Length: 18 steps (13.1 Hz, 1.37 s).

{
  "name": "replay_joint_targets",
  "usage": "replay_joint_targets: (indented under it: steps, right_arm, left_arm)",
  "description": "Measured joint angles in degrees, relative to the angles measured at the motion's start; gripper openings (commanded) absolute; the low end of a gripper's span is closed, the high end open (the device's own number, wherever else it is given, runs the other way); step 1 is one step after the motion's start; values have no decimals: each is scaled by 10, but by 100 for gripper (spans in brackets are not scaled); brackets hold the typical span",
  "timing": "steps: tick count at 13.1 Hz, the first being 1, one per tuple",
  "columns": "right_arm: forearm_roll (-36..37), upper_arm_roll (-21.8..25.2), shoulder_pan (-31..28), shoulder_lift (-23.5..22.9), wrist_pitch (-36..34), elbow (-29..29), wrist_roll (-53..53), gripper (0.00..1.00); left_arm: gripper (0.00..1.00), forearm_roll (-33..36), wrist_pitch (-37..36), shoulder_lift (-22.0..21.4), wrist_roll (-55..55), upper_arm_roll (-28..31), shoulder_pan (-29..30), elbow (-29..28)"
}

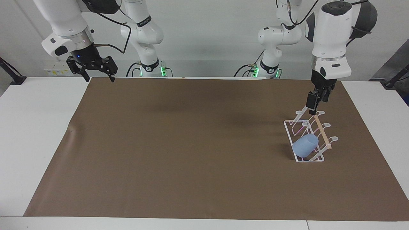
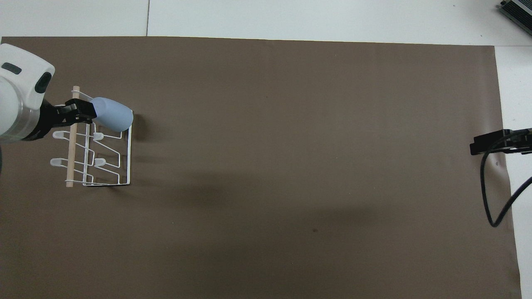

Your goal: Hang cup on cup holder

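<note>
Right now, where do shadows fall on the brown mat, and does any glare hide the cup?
Facing view: a dark shadow lies on the brown paper mat beside the light-blue plastic cup, toward the right arm's end; no glare on the cup. Overhead view: broad soft shadows cross the mat; the cup stays clearly visible on the white wire rack.

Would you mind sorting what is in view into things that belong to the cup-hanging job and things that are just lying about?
Belongs to the job:
- cup, hung tilted on a prong
- cup holder, at the left arm's end
- left gripper, open, over the holder

Just there:
- brown mat
- right gripper, open, waiting over the mat's right edge in the overhead view
- black cable
</note>
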State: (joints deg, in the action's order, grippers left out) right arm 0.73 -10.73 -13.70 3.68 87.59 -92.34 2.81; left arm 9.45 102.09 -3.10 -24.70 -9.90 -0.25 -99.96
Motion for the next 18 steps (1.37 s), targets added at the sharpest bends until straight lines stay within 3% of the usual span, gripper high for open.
replay_joint_targets:
  steps: [5,13,18]
  right_arm:
    - [0,0,0,0,0,0,0,100]
    - [0,0,0,0,0,-1,0,100]
    - [0,0,0,0,0,-1,0,100]
  left_arm:
    - [100,-51,-43,-5,203,5,21,1]
    - [100,-105,-72,10,225,4,41,88]
    - [100,-108,-81,19,225,3,41,94]
